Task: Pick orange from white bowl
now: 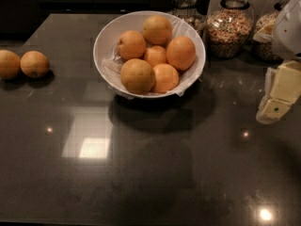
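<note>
The white bowl (100, 40) stands at the back middle of the dark counter, with a crinkled white liner and several oranges in it. The orange (137, 76), the largest and dullest, yellowish-tan, lies at the bowl's front left, against smaller, brighter ones (181, 52). My gripper (278, 94), cream-coloured, hangs at the right edge of the view, to the right of the bowl and well apart from it, holding nothing that I can see. Part of it is cut off by the frame edge.
Two loose oranges (34, 63) lie on the counter at the far left. Glass jars of grains (231, 26) stand behind and to the right of the bowl, close to the gripper. The dark counter (150, 173) stretches in front.
</note>
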